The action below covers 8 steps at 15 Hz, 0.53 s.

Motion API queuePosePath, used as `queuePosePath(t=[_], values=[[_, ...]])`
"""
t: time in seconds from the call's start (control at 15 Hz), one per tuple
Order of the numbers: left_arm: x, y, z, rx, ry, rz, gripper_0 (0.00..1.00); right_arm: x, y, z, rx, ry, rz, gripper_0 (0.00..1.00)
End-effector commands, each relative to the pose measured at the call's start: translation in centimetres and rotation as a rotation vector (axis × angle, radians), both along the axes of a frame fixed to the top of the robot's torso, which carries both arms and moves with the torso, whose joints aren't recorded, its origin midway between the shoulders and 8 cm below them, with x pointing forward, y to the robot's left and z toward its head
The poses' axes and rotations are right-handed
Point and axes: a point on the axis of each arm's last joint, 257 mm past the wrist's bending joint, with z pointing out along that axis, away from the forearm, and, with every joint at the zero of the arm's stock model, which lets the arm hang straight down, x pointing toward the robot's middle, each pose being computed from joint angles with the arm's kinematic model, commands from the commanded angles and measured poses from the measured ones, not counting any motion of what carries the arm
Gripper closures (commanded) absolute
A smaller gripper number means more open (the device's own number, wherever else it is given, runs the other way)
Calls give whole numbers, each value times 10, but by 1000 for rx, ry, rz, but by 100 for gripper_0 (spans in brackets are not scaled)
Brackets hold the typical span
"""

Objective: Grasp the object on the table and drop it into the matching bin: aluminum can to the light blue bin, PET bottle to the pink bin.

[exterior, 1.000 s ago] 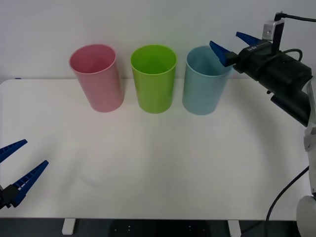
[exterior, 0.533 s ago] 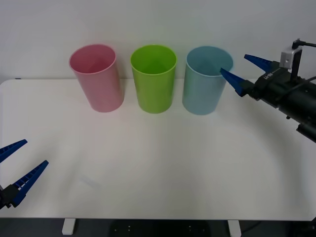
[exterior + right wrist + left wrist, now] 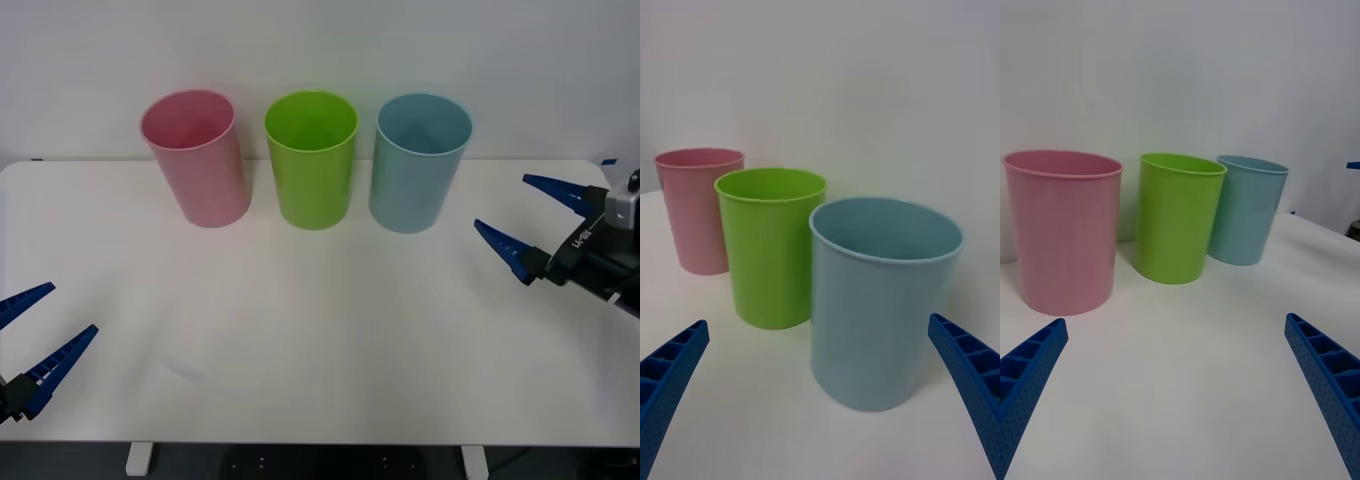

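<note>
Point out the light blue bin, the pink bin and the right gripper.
Light blue bin (image 3: pixel 410 190): front view, outer wall.
Pink bin (image 3: pixel 210 180): front view, outer wall.
Right gripper (image 3: pixel 526 222): front view, midway between open fingers.

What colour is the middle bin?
Lime green; clearest in the front view.

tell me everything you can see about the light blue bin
The light blue bin is a tall, cup-shaped container of smooth, plastic-looking material, with a round rolled rim and walls tapering toward the base. It stands upright on the white table near the far edge, at the robot's right end of the row, beside the lime green bin without clearly touching it. No contents are visible inside. The open right claw is apart from it.
</note>
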Motion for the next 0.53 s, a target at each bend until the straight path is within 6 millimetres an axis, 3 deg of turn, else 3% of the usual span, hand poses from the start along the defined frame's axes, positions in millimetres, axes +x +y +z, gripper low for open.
queuePosePath(t=[0.07,0.53], values=[[0,0,0,0,0,0,0,-24,-7,-17,-26,11,-10,0],[0,0,0,0,0,0,0,-87,-22,-55,-33,111,25,0]])
